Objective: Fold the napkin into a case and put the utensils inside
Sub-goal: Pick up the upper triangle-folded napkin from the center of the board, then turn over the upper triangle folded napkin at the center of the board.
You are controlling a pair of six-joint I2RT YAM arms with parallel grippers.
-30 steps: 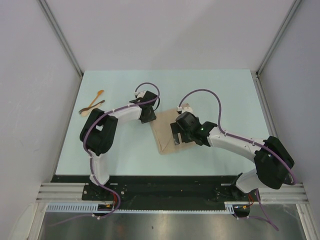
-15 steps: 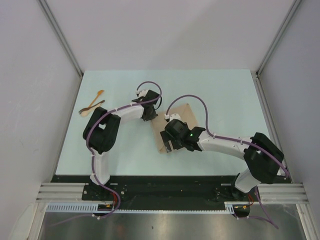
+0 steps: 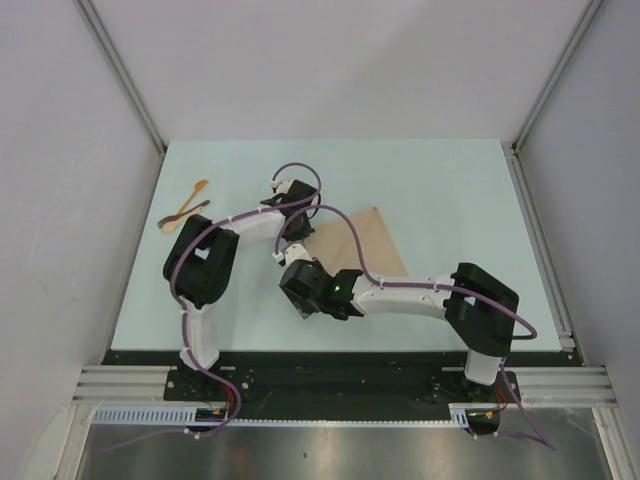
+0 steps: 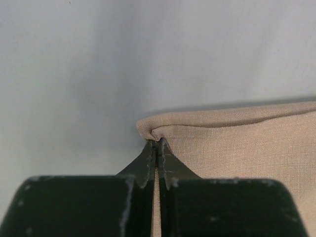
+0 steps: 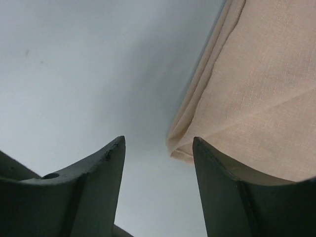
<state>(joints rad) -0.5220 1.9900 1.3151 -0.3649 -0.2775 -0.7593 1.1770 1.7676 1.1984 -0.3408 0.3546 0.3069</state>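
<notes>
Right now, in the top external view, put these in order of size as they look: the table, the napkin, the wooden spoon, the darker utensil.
1. table
2. napkin
3. wooden spoon and darker utensil: both slim and about equally long, too alike to rank.

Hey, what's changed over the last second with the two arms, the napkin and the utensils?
The left gripper closed on a corner of the napkin. The right gripper swung from over the napkin's middle toward the robot's left and nearer, to the napkin's near corner; its jaws narrowed but are open, gripping nothing. The wooden spoon and the darker utensil stayed at the far left.
</notes>
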